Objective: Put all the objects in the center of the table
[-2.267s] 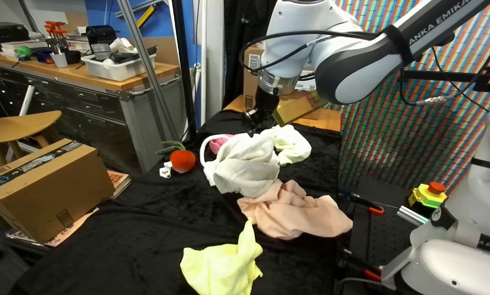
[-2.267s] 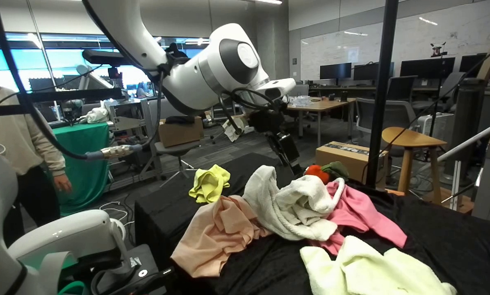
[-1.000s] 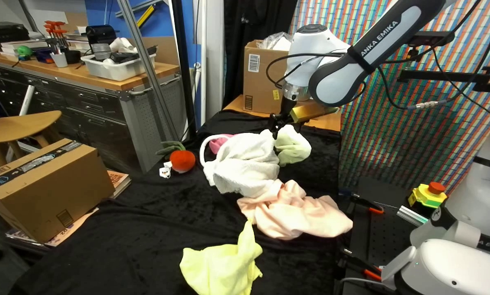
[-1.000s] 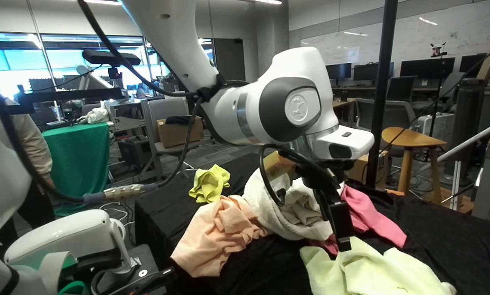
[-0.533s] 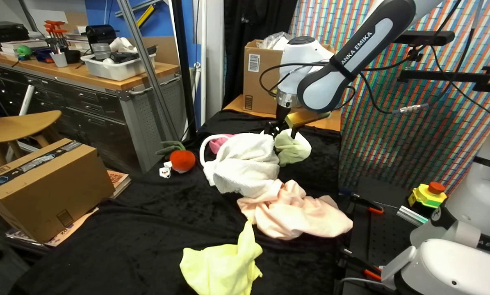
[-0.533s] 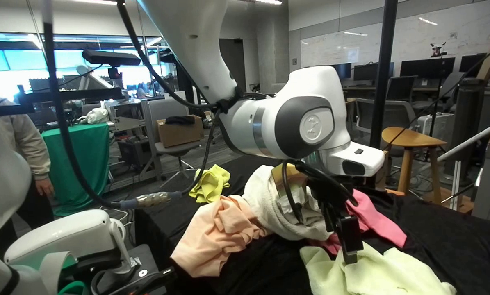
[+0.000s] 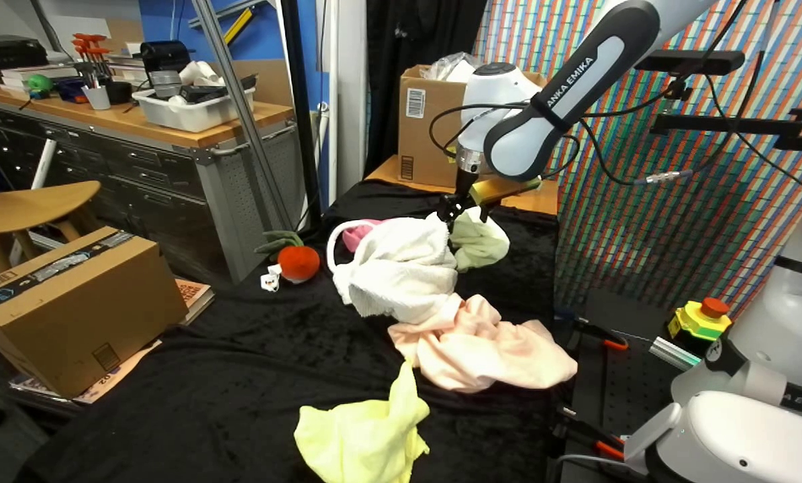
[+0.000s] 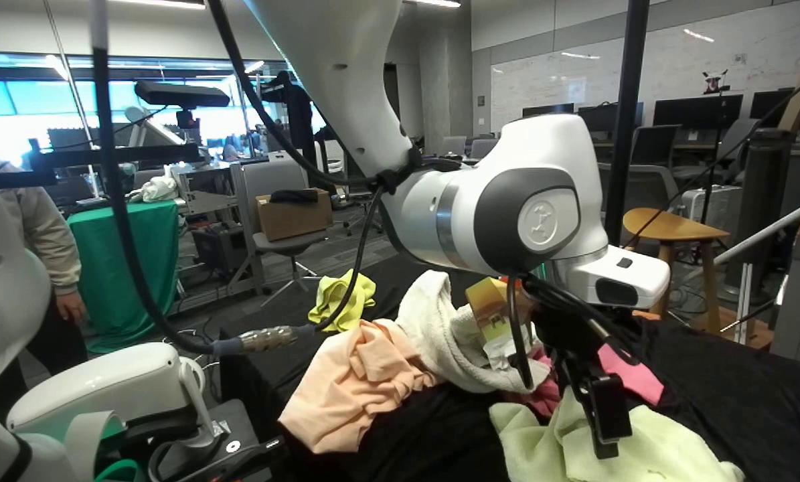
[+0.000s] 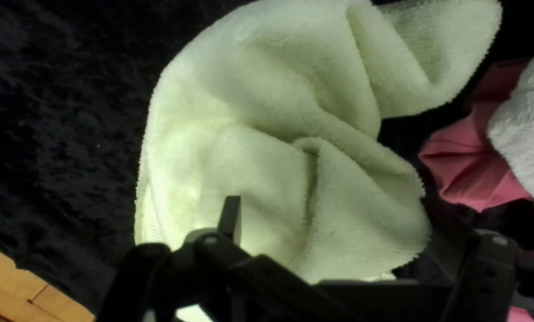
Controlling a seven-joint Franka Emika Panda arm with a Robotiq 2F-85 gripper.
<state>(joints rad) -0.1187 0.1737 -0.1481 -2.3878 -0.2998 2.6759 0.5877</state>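
Judged the job partway; the white towel (image 7: 401, 268) lay about the middle of the black-draped tabletop (image 7: 260, 376), lapped over part of the pink cloth (image 9: 472, 170) and touching the peach cloth (image 7: 484, 345); I counted those three as a rough central heap, though the peach one sprawled toward one side; a white loop (image 7: 333, 245) stood against the white towel, and I could not tell whether it was part of it.

Left to bring in: the pale green towel (image 9: 267, 89), crumpled out toward the wooden board (image 9: 21, 290), just beside the pink cloth with a black gap showing between them in the wrist view; the leafy red ball (image 7: 298, 263), near the tabletop's edge and apart from the heap; the yellow cloth (image 7: 364, 429), off at the opposite end from the pale green towel, one peaked corner close to the peach cloth; touching or not, I could not settle.

My pincer (image 7: 468, 218) stood parted wide over the pale green towel, nothing clasped; whether it met the cloth I could not make out; I took the step in hand to be a grab at that towel, its carry inward not yet made; by my reckoning the ball and the yellow cloth would likely follow, so about half the gathering lay ahead.
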